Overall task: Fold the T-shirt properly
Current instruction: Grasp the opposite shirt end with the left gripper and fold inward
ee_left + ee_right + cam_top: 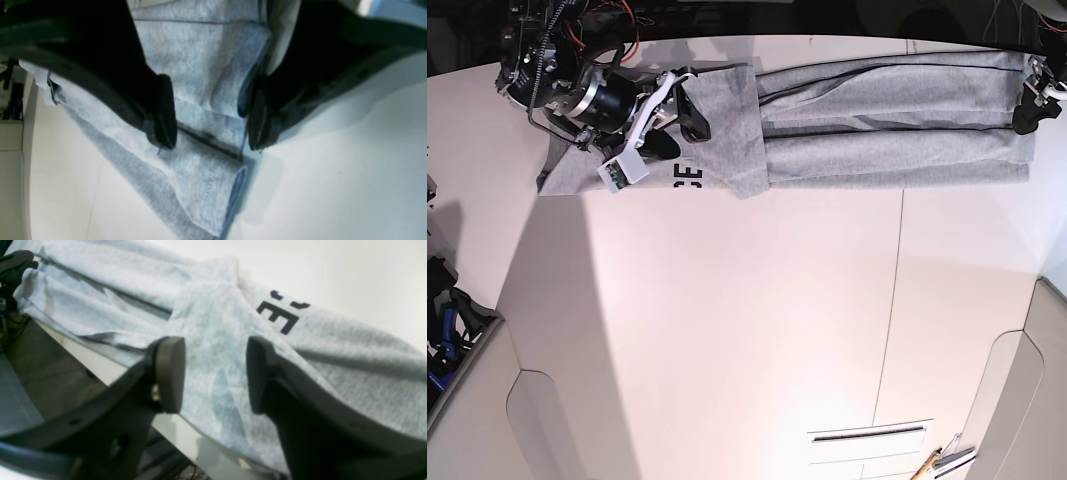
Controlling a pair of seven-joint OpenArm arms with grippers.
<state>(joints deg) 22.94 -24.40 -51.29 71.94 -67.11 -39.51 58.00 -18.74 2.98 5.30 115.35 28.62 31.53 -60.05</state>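
The heather-grey T-shirt [877, 120] lies in a long folded strip along the far edge of the white table [757, 330]. Black lettering [280, 316] shows near its left end in the base view [689, 177]. My right gripper [213, 373] is open just above a folded-over flap of the shirt [213, 340] at the table's edge; in the base view it is at the strip's left part [685, 112]. My left gripper [211, 145] is open, its jaws on either side of the layered folds at the shirt's [200, 66] end. In the base view it is at the far right [1030, 100].
The table's edge [100, 368] runs just under the right gripper, with the floor [43, 380] below. A seam [889, 330] crosses the table. A slot [867, 435] and pens [942, 462] are at the front right. Blue clutter [442, 345] sits off the left side.
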